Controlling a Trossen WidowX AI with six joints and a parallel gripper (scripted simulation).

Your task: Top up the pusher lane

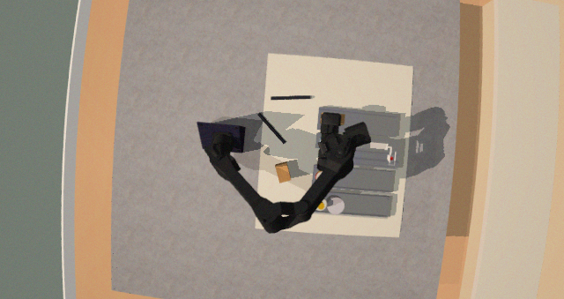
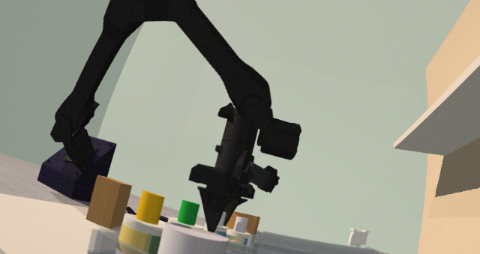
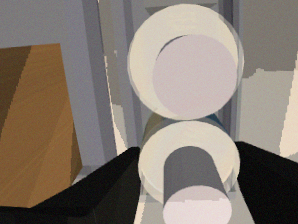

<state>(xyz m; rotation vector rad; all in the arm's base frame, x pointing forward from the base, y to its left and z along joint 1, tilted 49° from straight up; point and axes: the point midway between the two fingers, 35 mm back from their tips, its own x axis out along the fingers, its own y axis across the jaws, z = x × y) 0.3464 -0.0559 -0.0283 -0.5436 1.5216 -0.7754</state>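
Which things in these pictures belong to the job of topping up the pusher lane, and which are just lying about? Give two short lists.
Belonging to the job:
- gripper, shut on the white-capped jar
- matching jar ahead of it in the lane
- sprung lane

Just lying about:
- yellow-capped jar
- green-capped jar
- wooden block
- two dark sticks

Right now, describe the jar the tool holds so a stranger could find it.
Start at the grey lane rack on the cream mat. In the lane under the black tool, two pale-capped jars stand in a row. It is the nearer jar, pinched between the fingers; its twin stands free behind.
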